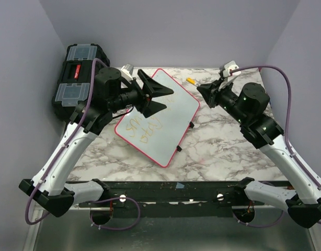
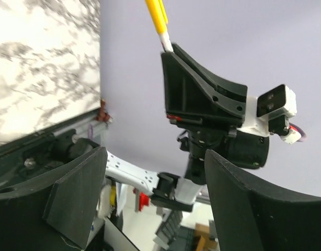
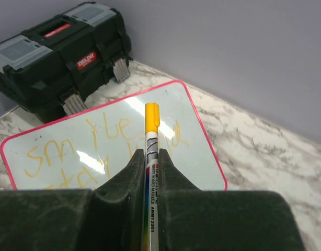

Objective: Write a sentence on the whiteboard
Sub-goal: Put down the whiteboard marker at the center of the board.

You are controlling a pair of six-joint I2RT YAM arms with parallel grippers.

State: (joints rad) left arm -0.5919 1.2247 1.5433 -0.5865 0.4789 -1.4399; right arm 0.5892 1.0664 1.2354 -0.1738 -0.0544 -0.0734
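The whiteboard [image 1: 168, 112], glossy white with a pink-red frame, lies tilted on the marble table; it also shows in the right wrist view [image 3: 194, 154]. The sentence [image 1: 142, 128] is yellow-orange handwriting in two lines on its near-left part, also seen from the right wrist [image 3: 98, 144]. My right gripper [image 1: 203, 89] is shut on a yellow-capped whiteboard marker [image 3: 151, 130], held above the table just off the board's far right corner. My left gripper [image 1: 160, 98] is open and empty, hovering over the board's far left part, its jaws wide apart [image 2: 155, 204].
A black toolbox [image 1: 77, 78] with grey lids stands at the far left, beside the board; it also shows in the right wrist view [image 3: 61, 47]. Two small black clips [image 1: 192, 124] sit on the board's right edge. Walls enclose the table on three sides.
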